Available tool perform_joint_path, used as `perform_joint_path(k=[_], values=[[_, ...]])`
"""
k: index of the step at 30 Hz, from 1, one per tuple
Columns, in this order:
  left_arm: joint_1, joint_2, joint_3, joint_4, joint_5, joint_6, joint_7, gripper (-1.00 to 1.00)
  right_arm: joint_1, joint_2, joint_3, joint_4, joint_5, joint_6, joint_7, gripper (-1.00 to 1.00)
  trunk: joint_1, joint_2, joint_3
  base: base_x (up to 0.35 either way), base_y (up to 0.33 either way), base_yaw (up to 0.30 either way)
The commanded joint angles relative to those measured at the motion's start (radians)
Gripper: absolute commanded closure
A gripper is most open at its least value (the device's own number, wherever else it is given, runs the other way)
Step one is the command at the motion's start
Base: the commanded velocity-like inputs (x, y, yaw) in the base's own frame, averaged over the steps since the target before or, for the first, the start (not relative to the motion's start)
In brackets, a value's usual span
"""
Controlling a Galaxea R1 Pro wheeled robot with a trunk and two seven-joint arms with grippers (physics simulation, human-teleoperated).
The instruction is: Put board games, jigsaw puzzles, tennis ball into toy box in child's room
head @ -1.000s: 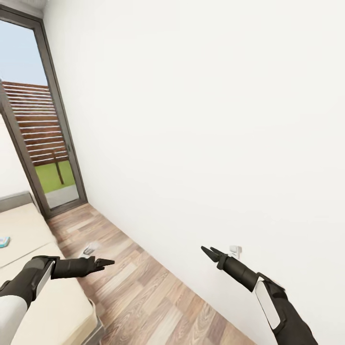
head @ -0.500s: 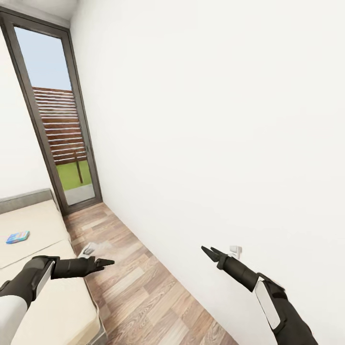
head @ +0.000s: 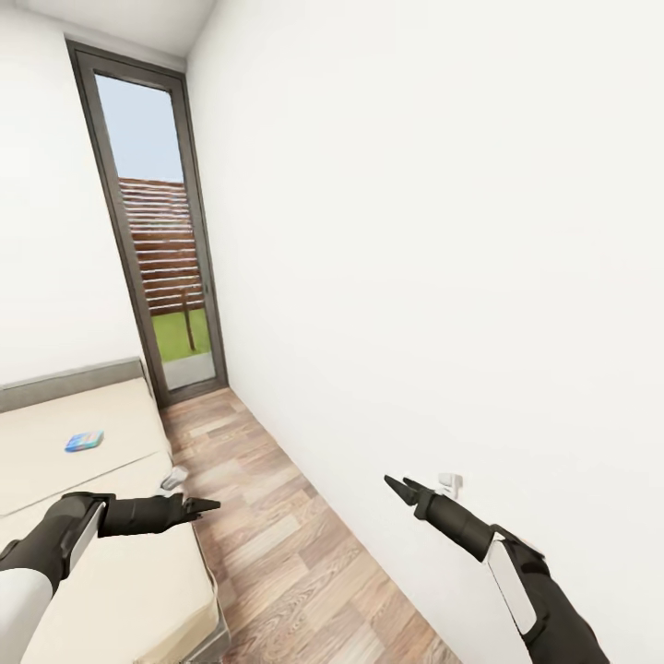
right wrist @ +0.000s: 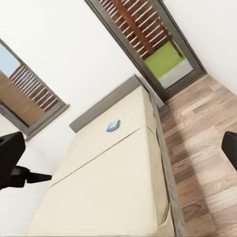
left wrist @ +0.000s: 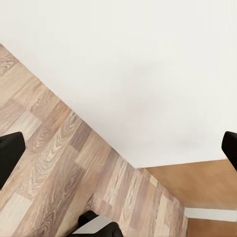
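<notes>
Beige bed (head: 83, 553), small blue board game (head: 84, 442) seemingly lengthwise across; both pincers apart, empty.

Your left wrist camera looks down at a wood-plank floor (left wrist: 54, 168) that fills the lower left of the frame; a plain white wall (left wrist: 133, 69) takes the whole upper part, its base running diagonally from the upper left edge down toward the lower right; at the lower right sits a smooth orange-brown surface (left wrist: 202, 185) with a pale strip under it; the left gripper (left wrist: 118, 150) shows as dark fingers (left wrist: 9, 150) at the left and right edges, spread wide with nothing between them; a dark and white part pokes in at the bottom centre.
</notes>
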Motion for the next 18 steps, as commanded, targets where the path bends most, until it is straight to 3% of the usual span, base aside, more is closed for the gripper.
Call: perform_joint_path(k=[1,11,18], values=[[-0.001,-0.001,0.004,0.000,-0.004,0.009,-0.005,-1.00,0.000,0.000,0.011,0.000,-0.008,0.009,-0.001,-1.00,0.000,-0.001,0.001,0.000,0.000,0.231],[-0.001,-0.001,0.003,0.000,-0.004,0.009,-0.004,-1.00,0.000,0.000,0.042,0.003,-0.012,0.005,-0.022,-1.00,0.000,-0.001,0.010,0.000,0.000,0.228],[-0.001,-0.001,0.003,0.000,-0.004,0.009,-0.004,-1.00,0.000,-0.001,0.040,0.009,-0.016,0.009,-0.025,-1.00,0.000,-0.001,0.012,0.000,0.000,0.076]])
